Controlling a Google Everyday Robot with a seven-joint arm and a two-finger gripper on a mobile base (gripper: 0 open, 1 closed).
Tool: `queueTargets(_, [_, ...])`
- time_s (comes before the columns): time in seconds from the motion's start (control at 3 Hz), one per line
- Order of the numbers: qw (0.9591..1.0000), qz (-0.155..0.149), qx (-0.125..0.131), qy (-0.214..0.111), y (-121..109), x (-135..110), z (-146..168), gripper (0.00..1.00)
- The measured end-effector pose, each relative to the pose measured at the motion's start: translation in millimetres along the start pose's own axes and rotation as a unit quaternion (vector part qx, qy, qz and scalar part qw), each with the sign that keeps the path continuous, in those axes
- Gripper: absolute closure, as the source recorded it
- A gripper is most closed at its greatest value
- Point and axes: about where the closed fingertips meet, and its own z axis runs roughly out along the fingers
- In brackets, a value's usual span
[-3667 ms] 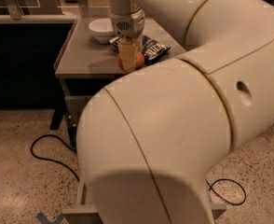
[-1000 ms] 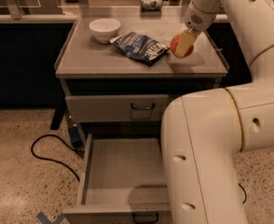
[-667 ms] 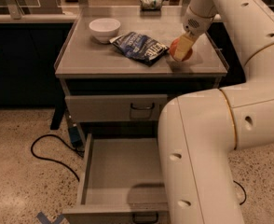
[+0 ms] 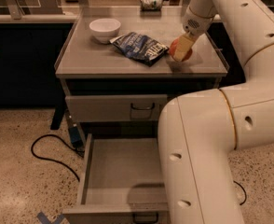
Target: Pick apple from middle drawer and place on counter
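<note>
The red apple (image 4: 176, 49) sits low over the right part of the grey counter (image 4: 99, 55), at or just above its surface. My gripper (image 4: 181, 48) reaches down from the white arm and is starting to open around the apple, with one pale finger (image 4: 183, 46) across its front. The middle drawer (image 4: 123, 171) stands pulled open below, its flat grey floor bare; the arm hides its right side.
A white bowl (image 4: 105, 29) stands at the counter's back left. A blue snack bag (image 4: 140, 46) lies in the middle, just left of the apple. The top drawer (image 4: 113, 108) is shut. A black cable (image 4: 51, 148) lies on the speckled floor. A small packet (image 4: 151, 3) sits on the far ledge.
The gripper has carried the apple from the counter's middle to its right side and lowered it slightly toward the surface. The drawer stays open and empty.
</note>
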Motion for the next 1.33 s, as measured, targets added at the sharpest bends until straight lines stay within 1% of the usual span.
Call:
queueTargets(1.0, [1.0, 0.0, 0.0, 0.0, 0.0, 0.0, 0.0, 0.12])
queueTargets(1.33, [1.0, 0.0, 0.0, 0.0, 0.0, 0.0, 0.1, 0.0])
